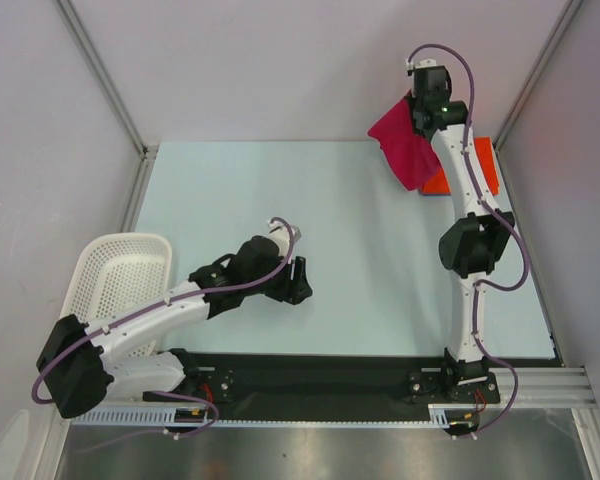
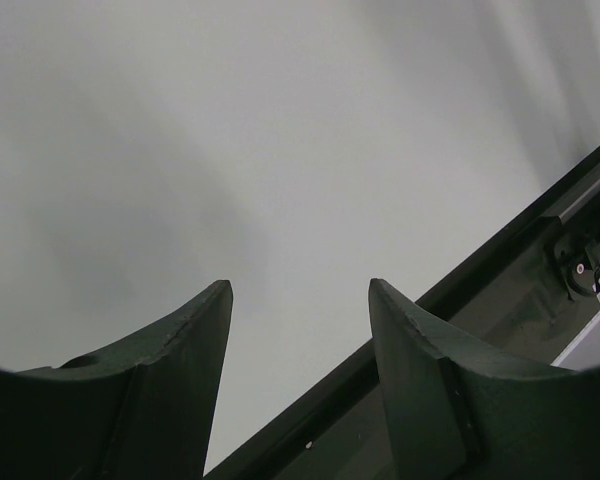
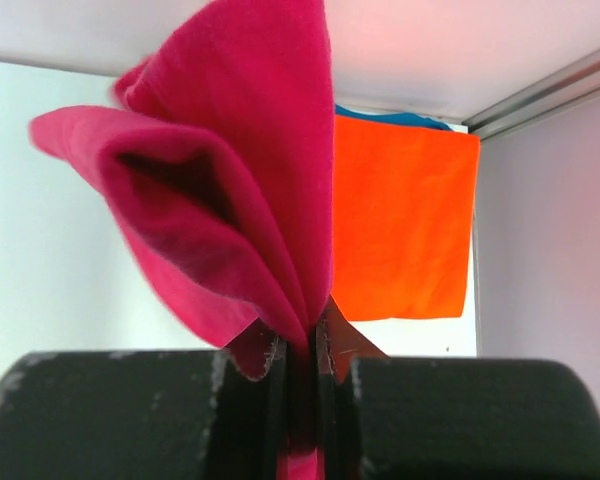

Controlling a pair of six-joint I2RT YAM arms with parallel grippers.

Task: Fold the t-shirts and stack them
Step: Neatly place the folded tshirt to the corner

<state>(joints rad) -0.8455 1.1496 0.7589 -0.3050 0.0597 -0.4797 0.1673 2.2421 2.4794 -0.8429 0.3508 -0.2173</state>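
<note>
Right jaws pinch the crimson t-shirt [image 1: 400,148] hanging just beside the orange t-shirt [image 3: 405,220] at the far right corner of the surface [image 1: 280,200], left jaws wide and empty; we should lower it square onto the orange one, edges aligned.

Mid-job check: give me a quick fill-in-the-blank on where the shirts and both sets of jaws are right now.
1. The crimson t-shirt is pinched in the ____.
2. The folded orange t-shirt lies on top of a ____.
3. The left jaws stand ____, holding nothing.
4. The white basket sits at the ____ edge of the table.

Missing: right jaws; blue t-shirt; open; left.
</note>
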